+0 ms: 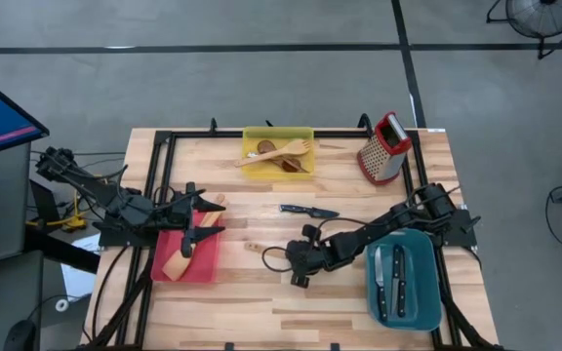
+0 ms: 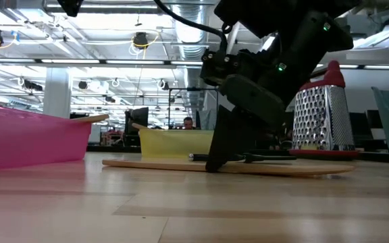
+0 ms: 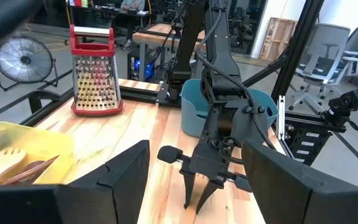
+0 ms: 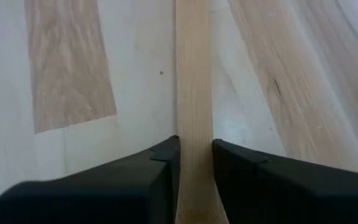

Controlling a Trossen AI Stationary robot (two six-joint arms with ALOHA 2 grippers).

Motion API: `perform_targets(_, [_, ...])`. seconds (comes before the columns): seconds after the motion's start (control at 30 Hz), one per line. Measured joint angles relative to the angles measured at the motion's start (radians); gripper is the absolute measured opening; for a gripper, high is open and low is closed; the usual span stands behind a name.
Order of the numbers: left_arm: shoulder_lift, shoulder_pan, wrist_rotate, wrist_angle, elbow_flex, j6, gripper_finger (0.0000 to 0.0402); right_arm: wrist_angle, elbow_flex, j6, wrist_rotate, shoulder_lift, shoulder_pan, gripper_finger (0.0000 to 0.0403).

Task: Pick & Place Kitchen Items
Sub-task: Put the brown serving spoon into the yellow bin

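Right gripper low centre of the high view, down on the pale wooden plank surface, jaws pressed on both sides of a pale flat wooden spatula handle; right wrist view shows the two dark fingers touching the handle's edges, handle lying flat on the surface. In the low view the same gripper stands with fingertips on the long pale spatula lying flat across mid-frame. Teal rectangular plastic bin at lower right of the high view, just beside the right arm, holds black-handled steel-bladed knives. Pink-red rectangular bin at lower left holds a pale wooden spoon-shaped utensil, its end poking over the bin's edge. Left gripper hovers over that bin's upper edge, jaws spread wide, nothing between them; left wrist view shows its two dark fingers well apart. Loose black-handled knife lies on the surface at frame centre, between the two arms, above the right gripper. Farther back, yellow rectangular bin at upper centre holds a pale wooden fork and a dark brown wooden spoon. Red-topped metal box grater sits at upper right, apart from the yellow bin. Low view background: a person far off behind the yellow bin, small, unclear.
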Motion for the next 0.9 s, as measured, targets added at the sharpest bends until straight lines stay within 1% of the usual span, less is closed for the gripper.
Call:
perform_targets(0.23, [0.000, 0.000, 0.000, 0.000, 0.000, -0.002, 0.0237, 0.011, -0.007, 0.003, 0.010, -0.030, 0.001, 0.0074])
perform_targets(0.4, [0.000, 0.000, 0.000, 0.000, 0.000, -0.018, 0.0237, -0.005, -0.011, -0.010, 0.023, -0.082, -0.002, 0.0079])
perform_targets(0.53, [0.000, 0.000, 0.000, 0.000, 0.000, -0.018, 0.0237, -0.015, -0.009, -0.016, 0.043, -0.142, -0.001, 0.0080])
perform_targets(0.9, [0.000, 0.000, 0.000, 0.004, 0.000, -0.018, 0.0237, -0.006, -0.005, -0.068, 0.048, -0.318, 0.001, 0.0081])
